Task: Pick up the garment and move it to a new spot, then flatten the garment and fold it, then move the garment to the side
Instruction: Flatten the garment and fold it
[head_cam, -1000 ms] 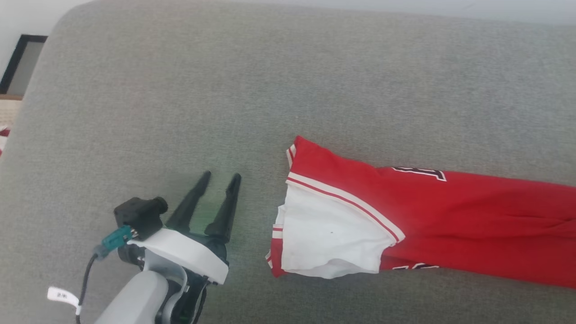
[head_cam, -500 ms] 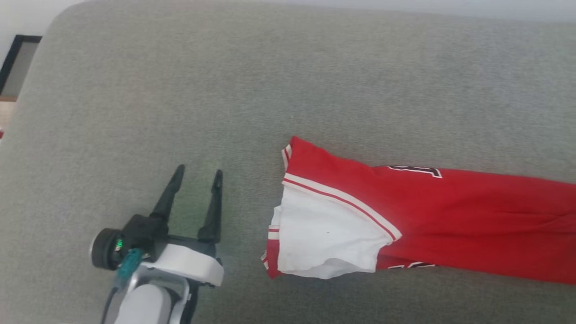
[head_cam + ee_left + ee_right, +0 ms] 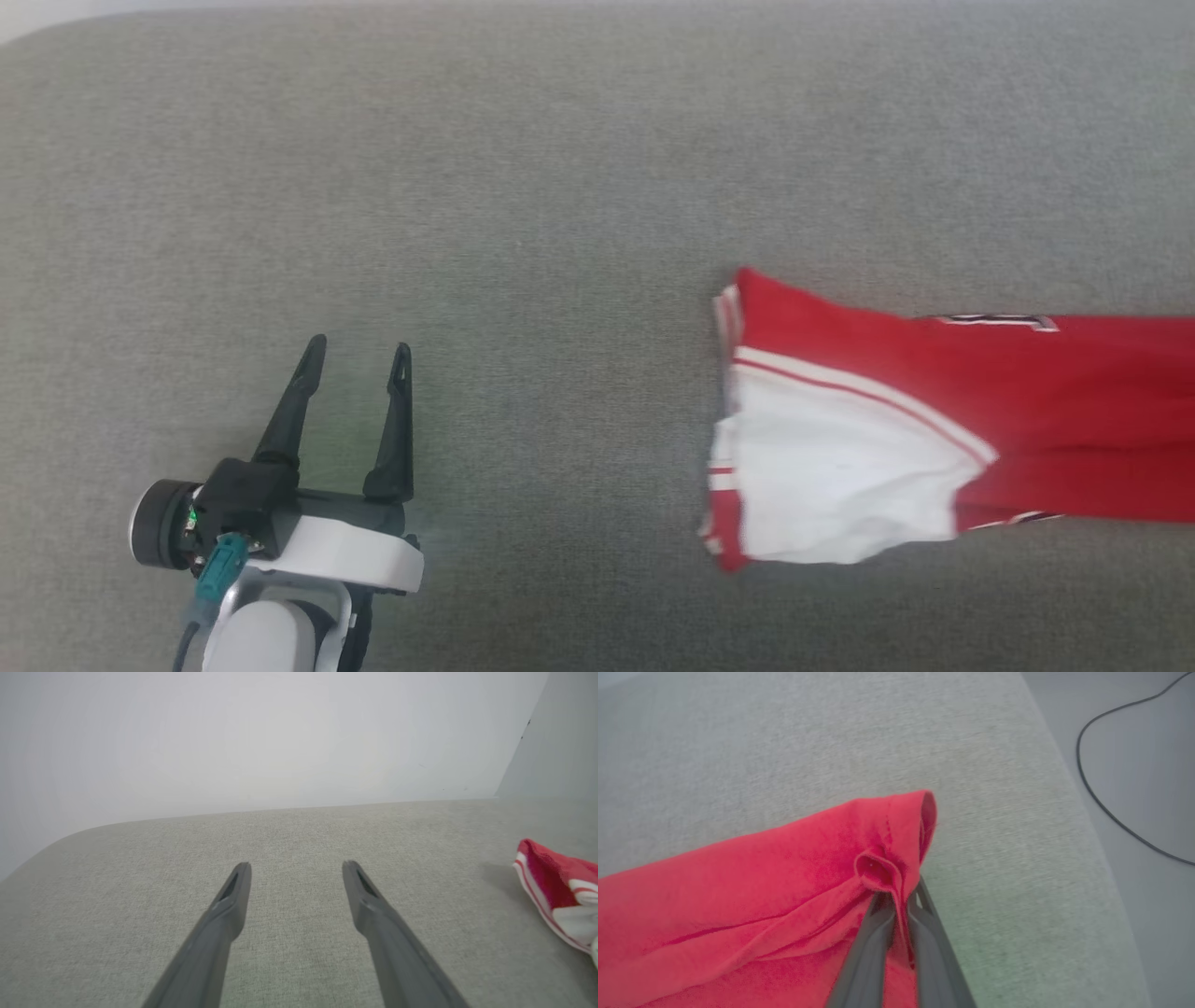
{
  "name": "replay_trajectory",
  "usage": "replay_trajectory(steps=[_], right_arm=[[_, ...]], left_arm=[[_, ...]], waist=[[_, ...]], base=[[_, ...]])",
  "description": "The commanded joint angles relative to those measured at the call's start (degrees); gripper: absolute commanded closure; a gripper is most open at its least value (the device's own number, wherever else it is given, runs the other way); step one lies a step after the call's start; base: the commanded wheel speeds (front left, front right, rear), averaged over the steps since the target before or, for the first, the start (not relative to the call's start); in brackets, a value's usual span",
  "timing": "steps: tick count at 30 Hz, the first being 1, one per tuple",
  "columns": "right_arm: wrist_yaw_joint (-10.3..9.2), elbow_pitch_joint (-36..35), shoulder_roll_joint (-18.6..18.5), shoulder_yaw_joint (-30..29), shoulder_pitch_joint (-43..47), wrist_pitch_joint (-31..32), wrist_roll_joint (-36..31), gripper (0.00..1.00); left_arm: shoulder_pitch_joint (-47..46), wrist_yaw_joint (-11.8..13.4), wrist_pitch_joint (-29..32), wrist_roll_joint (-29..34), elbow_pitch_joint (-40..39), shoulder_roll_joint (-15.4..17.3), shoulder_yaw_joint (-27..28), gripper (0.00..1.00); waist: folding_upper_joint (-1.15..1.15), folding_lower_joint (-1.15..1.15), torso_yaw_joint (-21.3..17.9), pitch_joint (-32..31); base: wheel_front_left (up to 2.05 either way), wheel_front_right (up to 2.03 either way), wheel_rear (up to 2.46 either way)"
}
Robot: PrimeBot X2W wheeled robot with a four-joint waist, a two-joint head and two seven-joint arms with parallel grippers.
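Here our left gripper [image 3: 359,347] stands wide open and empty, well left of the garment [image 3: 1027,401], likely kept free to help flatten it. The garment, a red jersey with a white sleeve panel and striped trim, lies stretched long on the grey cushion [image 3: 560,187]. At the garment's right end our right gripper [image 3: 900,895] pinches a red fold, we judge to drag it.

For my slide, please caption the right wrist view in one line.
Two dark fingers of the right arm pinch a fold of the red fabric jersey on the grey upholstered cushion.
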Motion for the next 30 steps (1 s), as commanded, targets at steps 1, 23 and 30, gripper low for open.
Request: replay_trajectory(steps=[1, 23, 30], right_arm=[[-0.09, 2.3, -1.1, -1.1, -0.8, -1.0, 0.9, 1.0], [-0.05, -25.2, -6.2, 1.3, -1.4, 5.7, -4.4, 1.0], [-0.04, -38.7, -2.5, 3.3, -4.4, 11.3, -10.9, 1.0]], left_arm=[[0.2, -0.4, -0.3, 0.9, -0.4, -0.2, 0.4, 0.0], [1.0, -1.3, -0.3, 1.7, 0.1, -2.0, 1.2, 0.0], [0.0, -1.5, -0.3, 1.4, 0.6, -2.2, -0.2, 0.0]], waist=[[0.0, 0.0, -0.7, 0.4], [0.0, 0.0, 0.4, -2.6], [0.0, 0.0, 3.0, -2.8]], base=[[0.0, 0.0, 0.0], [0.0, 0.0, 0.0], [0.0, 0.0, 0.0]])
